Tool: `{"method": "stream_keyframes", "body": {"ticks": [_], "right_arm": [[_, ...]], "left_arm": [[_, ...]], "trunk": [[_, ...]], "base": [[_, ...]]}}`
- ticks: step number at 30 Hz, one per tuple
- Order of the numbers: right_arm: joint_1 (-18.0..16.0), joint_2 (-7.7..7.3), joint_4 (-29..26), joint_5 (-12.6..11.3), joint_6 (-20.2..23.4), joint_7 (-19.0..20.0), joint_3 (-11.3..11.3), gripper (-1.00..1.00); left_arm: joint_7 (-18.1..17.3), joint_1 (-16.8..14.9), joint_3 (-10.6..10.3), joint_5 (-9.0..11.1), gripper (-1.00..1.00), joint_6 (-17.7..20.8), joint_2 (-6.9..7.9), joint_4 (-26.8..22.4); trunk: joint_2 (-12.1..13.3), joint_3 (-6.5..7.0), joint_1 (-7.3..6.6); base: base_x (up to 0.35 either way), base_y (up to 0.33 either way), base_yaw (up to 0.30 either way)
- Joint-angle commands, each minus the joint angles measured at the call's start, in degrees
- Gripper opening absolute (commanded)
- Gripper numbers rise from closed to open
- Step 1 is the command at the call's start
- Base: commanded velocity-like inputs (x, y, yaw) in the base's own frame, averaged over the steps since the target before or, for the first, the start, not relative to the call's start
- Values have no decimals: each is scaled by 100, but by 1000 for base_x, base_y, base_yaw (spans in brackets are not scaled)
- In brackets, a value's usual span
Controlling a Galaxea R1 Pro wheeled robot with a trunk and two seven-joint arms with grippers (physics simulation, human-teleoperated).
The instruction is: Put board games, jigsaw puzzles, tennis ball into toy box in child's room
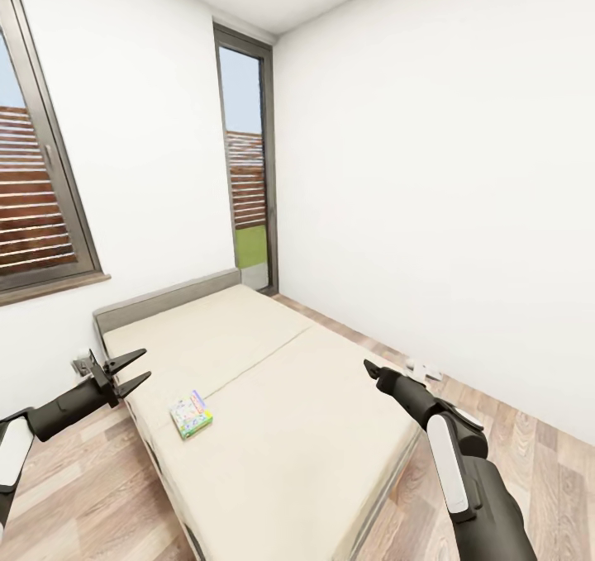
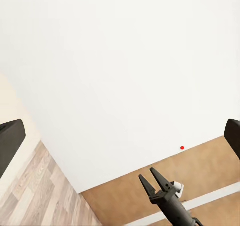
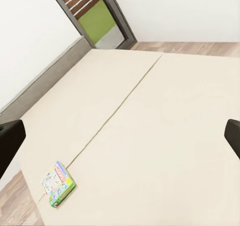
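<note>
A tall narrow window (image 1: 248, 164) stands at the far corner, showing wood slats and green grass. A wider dark-framed window (image 1: 37, 181) is on the left wall. A small white part is mounted on the right end effector's wrist.

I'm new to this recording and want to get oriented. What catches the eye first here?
A large cream-covered bed takes up the room's middle. A small pale-green board game lies flat near the bed's edge. The open left end effector hangs above that edge, apart from the game, with the right end effector over the opposite side.
</note>
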Motion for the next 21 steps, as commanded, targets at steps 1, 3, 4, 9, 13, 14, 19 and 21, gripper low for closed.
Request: {"method": "stream_keyframes", "body": {"ticks": [1,3,4,9,13,14,19,21], "right_arm": [[-3,7,-5,-4,8,31,-16,100],[-3,7,-4,-4,-79,17,-7,100],[-3,4,-5,-4,-135,6,4,100],[-3,0,-6,-4,-217,17,-1,100],[-3,-1,-8,-4,-231,22,-1,100],[-3,-1,-7,-4,-233,22,1,100],[-3,-1,-6,-4,-237,29,3,100],[-3,-1,-6,-4,-238,30,0,100]], "left_arm": [[-21,-3,6,-7,100,22,0,3],[-21,-3,6,-7,100,24,0,3],[-21,-3,6,-7,100,24,0,2],[-21,-3,6,-7,100,25,0,3],[-21,-3,6,-7,100,25,0,0],[-21,-3,6,-7,100,25,0,-1],[-21,-3,6,-7,100,25,0,-1],[-21,-3,6,-7,100,25,0,0]], "trunk": [[-5,-3,2],[-5,-4,2],[-5,-4,2],[-5,-5,2],[-5,-5,2],[-5,-5,2],[-5,-2,2],[-5,3,2]], "base": [[0,42,-9],[0,24,-5],[0,14,-3],[0,28,-1],[0,138,0],[0,184,0],[19,215,-103],[99,230,-225]]}}
